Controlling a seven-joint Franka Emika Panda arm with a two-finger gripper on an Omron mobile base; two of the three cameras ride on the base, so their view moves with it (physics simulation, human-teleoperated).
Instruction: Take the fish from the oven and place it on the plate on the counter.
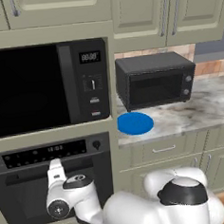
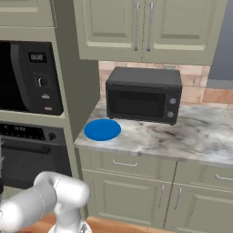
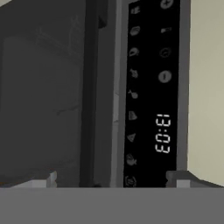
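Oven [image 1: 53, 185]: door shut, gripper [image 3: 113, 177] spread wide facing its handle [image 3: 91, 87]; step, opening door; next, close on handle, pull down; plate [image 1: 135, 123] waiting.

Black oven [image 1: 53, 185], door apparently shut, clock lit on its strip. Blue plate [image 1: 135, 123] lies flat on the marbled counter [image 1: 199, 109].

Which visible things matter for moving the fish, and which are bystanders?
Job:
black built-in oven, door shut
flat round blue plate
grey-white marbled counter
open gripper

Bystanders:
large black microwave
small black toaster oven
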